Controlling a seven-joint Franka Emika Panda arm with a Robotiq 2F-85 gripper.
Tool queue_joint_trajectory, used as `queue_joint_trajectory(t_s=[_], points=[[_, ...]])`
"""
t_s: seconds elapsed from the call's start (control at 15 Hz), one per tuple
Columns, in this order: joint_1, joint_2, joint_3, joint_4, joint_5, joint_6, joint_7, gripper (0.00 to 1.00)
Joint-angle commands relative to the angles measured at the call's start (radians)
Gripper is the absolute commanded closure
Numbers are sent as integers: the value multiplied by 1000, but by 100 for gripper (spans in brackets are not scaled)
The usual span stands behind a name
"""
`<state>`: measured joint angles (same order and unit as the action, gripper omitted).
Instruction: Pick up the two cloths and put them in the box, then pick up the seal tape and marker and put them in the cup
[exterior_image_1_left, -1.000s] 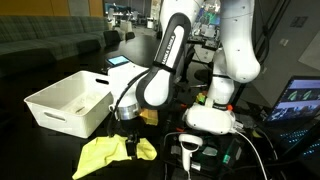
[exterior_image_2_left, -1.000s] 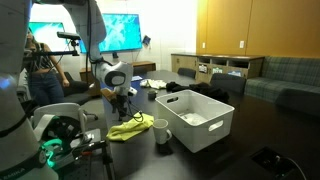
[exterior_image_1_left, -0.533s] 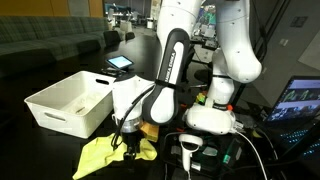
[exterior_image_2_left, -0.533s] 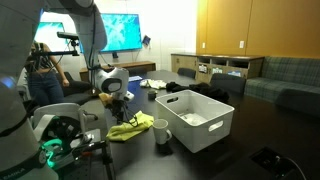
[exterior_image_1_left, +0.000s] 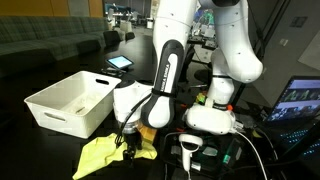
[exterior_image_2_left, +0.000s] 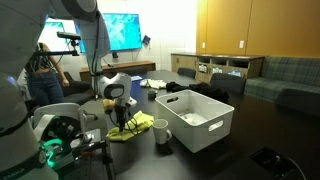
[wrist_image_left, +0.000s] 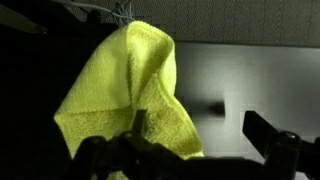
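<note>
The yellow cloth (exterior_image_1_left: 103, 156) (exterior_image_2_left: 137, 126) (wrist_image_left: 128, 88) lies rumpled on the dark table. My gripper (exterior_image_1_left: 128, 144) (exterior_image_2_left: 122, 119) (wrist_image_left: 204, 132) hangs low over its edge, open. In the wrist view one finger (wrist_image_left: 141, 122) stands on the cloth's fold, while the other finger (wrist_image_left: 268, 131) is over bare table. The white box (exterior_image_1_left: 66, 101) (exterior_image_2_left: 197, 120) stands beside the cloth. A pale lump (exterior_image_2_left: 189, 117) inside it may be the white cloth. The white cup (exterior_image_2_left: 161, 132) stands between cloth and box. I cannot make out the marker or the seal tape.
The arm's white base (exterior_image_1_left: 211, 118) sits close beside the cloth, with a VR controller (exterior_image_1_left: 190, 148) in front. A laptop (exterior_image_1_left: 299, 100) glows at the right edge and a tablet (exterior_image_1_left: 120, 62) lies behind the box. A person (exterior_image_2_left: 46, 72) stands near a screen.
The gripper has come down and slightly sideways onto the yellow cloth, staying open. The cloth, box and cup have not moved.
</note>
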<state>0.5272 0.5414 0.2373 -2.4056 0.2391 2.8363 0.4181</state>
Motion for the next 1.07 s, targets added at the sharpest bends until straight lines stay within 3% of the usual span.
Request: queue_joint_trajectory(t_s=[0.0,0.47,0.6,0.67,1.0], points=[[71,-12,-75,-7,-55,7,91,0],[107,11,-154,25,-102,-36,132,1],[97,13,-156,29,-103,-51,125,26],[98,14,-160,30,-107,-58,124,30],[97,15,-157,49,-131,-104,118,69]])
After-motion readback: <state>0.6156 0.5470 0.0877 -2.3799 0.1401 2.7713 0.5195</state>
